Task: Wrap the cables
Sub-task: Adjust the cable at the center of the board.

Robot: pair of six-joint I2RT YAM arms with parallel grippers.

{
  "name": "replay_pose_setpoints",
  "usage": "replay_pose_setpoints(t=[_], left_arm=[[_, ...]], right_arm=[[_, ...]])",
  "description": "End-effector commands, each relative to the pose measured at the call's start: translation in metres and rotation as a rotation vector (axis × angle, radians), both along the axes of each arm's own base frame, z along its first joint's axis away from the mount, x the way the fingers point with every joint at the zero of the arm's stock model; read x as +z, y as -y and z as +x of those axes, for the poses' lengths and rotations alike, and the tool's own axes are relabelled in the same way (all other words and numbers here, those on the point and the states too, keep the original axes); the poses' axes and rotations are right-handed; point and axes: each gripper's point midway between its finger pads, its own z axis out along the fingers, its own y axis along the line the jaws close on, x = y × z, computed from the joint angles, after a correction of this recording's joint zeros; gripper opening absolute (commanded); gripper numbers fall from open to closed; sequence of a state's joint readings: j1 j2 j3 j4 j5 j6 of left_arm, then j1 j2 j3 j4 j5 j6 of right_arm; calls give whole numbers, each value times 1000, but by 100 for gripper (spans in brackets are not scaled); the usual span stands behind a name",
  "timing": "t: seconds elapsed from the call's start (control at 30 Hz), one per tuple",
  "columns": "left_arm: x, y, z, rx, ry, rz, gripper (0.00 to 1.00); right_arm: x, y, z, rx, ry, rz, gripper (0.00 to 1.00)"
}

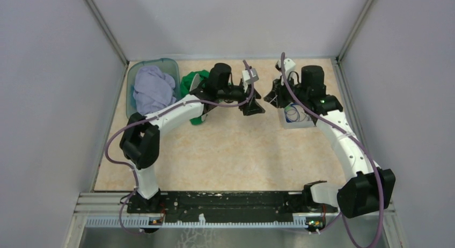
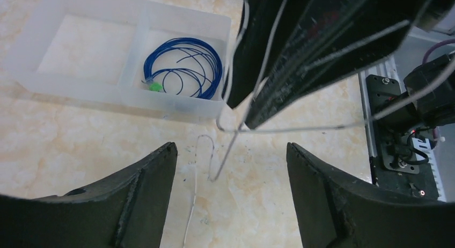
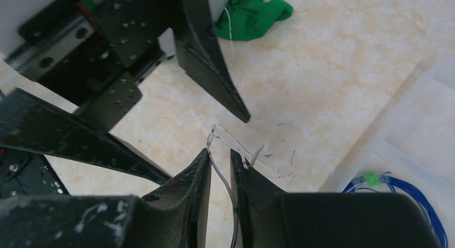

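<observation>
The dark blue cable (image 2: 185,65) lies coiled in the front compartment of a clear tray (image 2: 32,49), its green bit (image 2: 155,87) at the coil's left. The hair-thin whitish cable (image 3: 221,175) runs between the nearly closed fingers of my right gripper (image 3: 219,154). Its loops (image 2: 322,129) drape around those fingers, and one end trails on the table (image 2: 194,178). My left gripper (image 2: 230,148) hovers just left of the right one (image 1: 271,97), jaws wide open with nothing between them.
A green cloth (image 1: 193,84) lies behind the left arm, beside a blue bin (image 1: 134,71) holding a purple cloth. The clear tray (image 1: 298,123) sits under the right arm. Walls enclose the table on three sides.
</observation>
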State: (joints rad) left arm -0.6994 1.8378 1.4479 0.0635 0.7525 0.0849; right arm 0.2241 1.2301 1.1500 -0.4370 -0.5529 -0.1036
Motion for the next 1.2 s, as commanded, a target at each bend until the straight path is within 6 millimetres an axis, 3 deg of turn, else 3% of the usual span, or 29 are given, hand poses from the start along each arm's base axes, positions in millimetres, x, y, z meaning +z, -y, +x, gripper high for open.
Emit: replay_pose_setpoints(t=[0.0,0.2,0.37,0.53,0.9,1.17], left_arm=[[6,19,6,-46,85,-4,76],[-2,26,8,-60,64,8,34],[-6,7,4,-71,127,70,2],[-2,-22,-3,-45,193,139,0],[22,-82,21,191,224,186,0],[21,-106,23,269,219,218,0]], right_arm=[[34,-11,-6,71,47,65,20],[34,-8,-12,75,41,45,20],[28,13,-3,-7,69,-68,20],[14,45,7,-99,101,-247,22],[-6,96,4,-220,75,-394,37],[-19,101,4,-257,13,-315,60]])
